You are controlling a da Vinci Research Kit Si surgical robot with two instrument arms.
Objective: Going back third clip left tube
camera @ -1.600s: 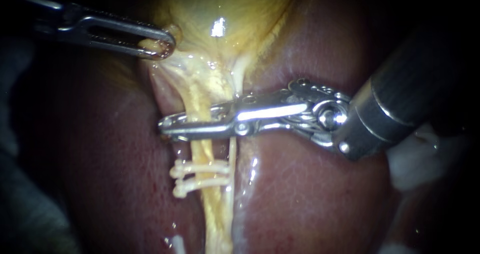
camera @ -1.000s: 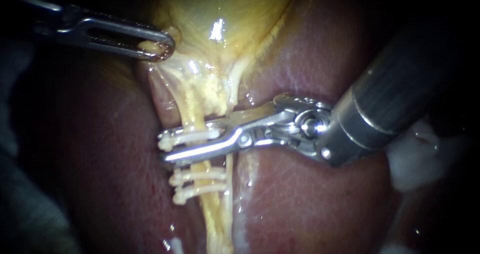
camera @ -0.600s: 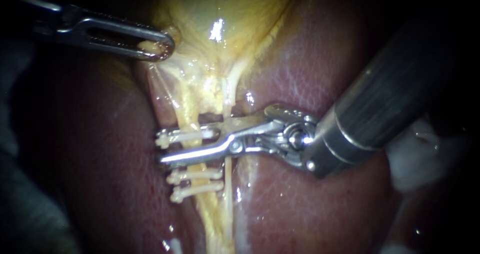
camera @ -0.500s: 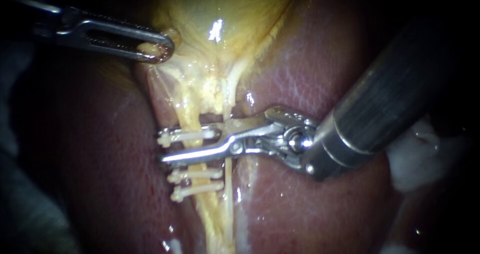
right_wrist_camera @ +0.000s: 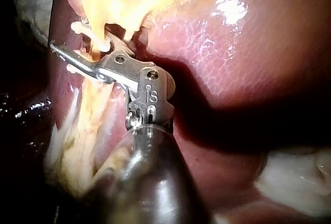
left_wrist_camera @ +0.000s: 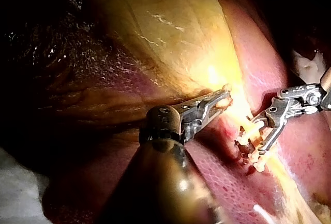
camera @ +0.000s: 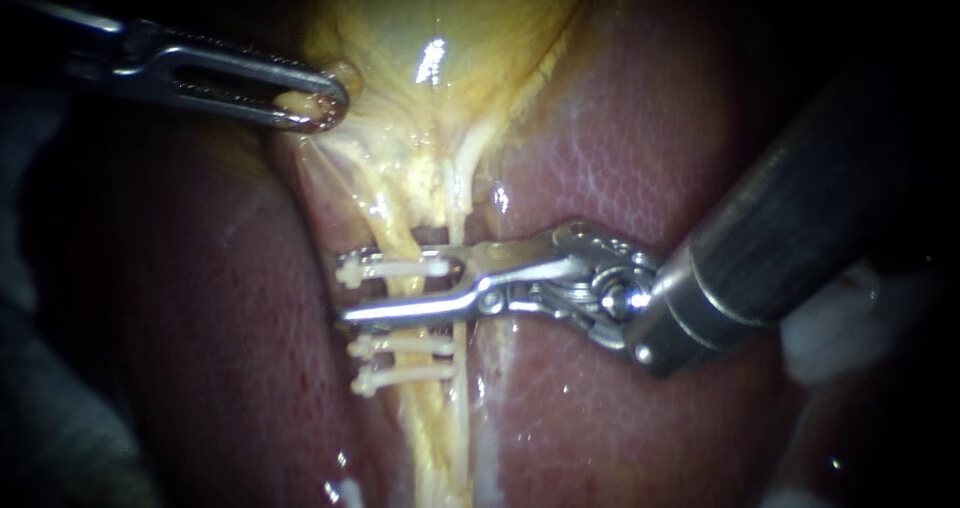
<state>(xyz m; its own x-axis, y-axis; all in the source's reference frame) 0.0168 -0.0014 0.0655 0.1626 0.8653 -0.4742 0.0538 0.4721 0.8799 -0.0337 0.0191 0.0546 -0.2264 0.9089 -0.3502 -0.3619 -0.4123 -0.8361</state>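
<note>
My right instrument (camera: 348, 290) reaches across from the right, its jaws open and straddling the left tube (camera: 395, 230). A white clip (camera: 395, 266) sits shut across that tube, lying along the upper jaw. Two more white clips (camera: 400, 346) cross the tube just below the lower jaw. My left instrument (camera: 312, 103) is shut on a fold of the yellow gallbladder (camera: 450, 18) at the upper left, holding it taut. The right wrist view shows the open jaws (right_wrist_camera: 77, 40) with the clip (right_wrist_camera: 90, 33) on the tube between them. The left wrist view shows the left jaws (left_wrist_camera: 220, 99) gripping gallbladder tissue.
Reddish liver (camera: 620, 148) lies on both sides of the tubes. A thinner pale right tube (camera: 460, 368) runs beside the clipped one. White gauze (camera: 830, 328) sits at the right behind the right shaft.
The right jaws, first closed across the left tube, have opened, and a third white clip now sits on it. They then slid back to the right. The left instrument held still.
</note>
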